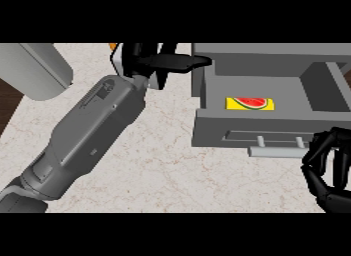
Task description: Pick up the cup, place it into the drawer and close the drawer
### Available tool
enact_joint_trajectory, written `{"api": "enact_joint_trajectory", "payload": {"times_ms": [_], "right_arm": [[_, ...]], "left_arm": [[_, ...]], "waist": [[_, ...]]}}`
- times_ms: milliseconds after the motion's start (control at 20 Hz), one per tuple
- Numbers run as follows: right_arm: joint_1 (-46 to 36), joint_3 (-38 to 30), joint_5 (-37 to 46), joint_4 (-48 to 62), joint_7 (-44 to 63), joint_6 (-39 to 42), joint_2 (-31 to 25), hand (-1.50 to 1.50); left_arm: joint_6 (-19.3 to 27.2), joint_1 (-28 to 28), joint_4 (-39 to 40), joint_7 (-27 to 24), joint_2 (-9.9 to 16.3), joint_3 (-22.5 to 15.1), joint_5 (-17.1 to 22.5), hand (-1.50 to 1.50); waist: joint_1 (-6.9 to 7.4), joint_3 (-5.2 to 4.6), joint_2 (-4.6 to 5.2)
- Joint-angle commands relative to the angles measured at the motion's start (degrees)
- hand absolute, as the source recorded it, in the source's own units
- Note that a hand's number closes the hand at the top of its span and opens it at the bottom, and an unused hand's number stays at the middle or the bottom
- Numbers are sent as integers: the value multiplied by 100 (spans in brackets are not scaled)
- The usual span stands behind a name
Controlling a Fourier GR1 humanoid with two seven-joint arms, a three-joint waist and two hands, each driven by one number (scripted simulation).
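The left hand (159,62) is seen up at the counter's (170,165) far edge, fingers curled round something white and orange that's mostly hidden, probably the cup (117,50), just left of the open drawer (270,120). A yellow card with a watermelon slice (249,103) is lying in the drawer. The right hand (333,167) is parked at the lower right by the drawer handle (280,146), fingers bent but nothing gripped.
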Motion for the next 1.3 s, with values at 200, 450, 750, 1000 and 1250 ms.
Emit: {"api": "enact_joint_trajectory", "payload": {"times_ms": [200, 450, 750, 1000, 1250], "right_arm": [[241, 400, 1098, 271, -243, 80, -17, 150], [-15, 797, 1960, 762, -478, -174, 134, 150], [-233, 1255, 3417, 1095, -1116, 8, -678, 150], [-358, 1784, 4582, 1908, -1551, -620, -558, 150], [-867, 1922, 5142, 3180, -1992, -1218, -80, -150]], "left_arm": [[165, 1779, -2221, 503, 1041, 69, 5, -150], [-331, 2926, -3060, 554, 1630, 407, 197, -150], [-786, 3704, -3549, 447, 1971, 571, 321, -150], [-1366, 4388, -3430, 23, 2146, 920, 266, -150], [-1539, 4905, -3811, 150, 2014, 1101, 108, -150]], "waist": [[28, 4, 11], [-7, 3, 44], [79, 3, 36], [-57, 2, 65], [-92, 4, 63]]}}
